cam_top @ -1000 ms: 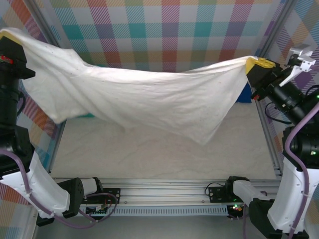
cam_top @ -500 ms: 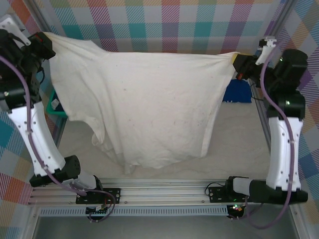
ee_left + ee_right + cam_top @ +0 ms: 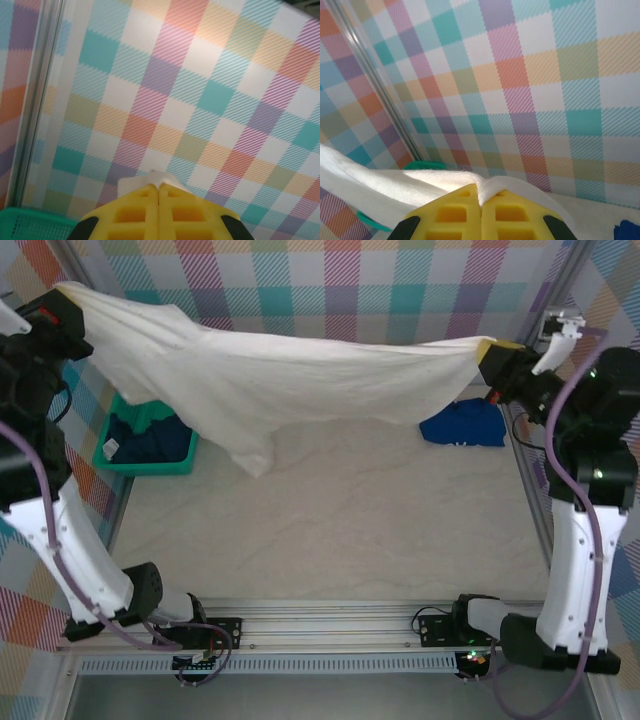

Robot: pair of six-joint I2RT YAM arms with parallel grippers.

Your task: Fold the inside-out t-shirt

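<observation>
Starting at six o'clock in the overhead view, the silver aluminium rail (image 3: 330, 625) carries both arm bases, and beyond it lies the bare cream marbled tabletop (image 3: 330, 530). At nine o'clock sits a green plastic mesh basket (image 3: 145, 468) with a dark navy garment (image 3: 150, 435) inside. At three o'clock a bright blue folded shirt (image 3: 465, 425) lies flat on the table.

Above these hangs the large cream cotton inside-out t-shirt (image 3: 300, 380), stretched in the air from ten o'clock to two o'clock and sagging in the middle. One loose flap droops lowest on the basket side (whether its tip reaches the table I cannot tell). The left gripper (image 3: 159, 187) has its yellow fingers pressed together on a sliver of cloth at the shirt's left end. The right gripper (image 3: 481, 192) is likewise clamped tight, an edge of the shirt pinched between its yellow pads. Behind everything stands the pastel checked backdrop (image 3: 350, 290).
</observation>
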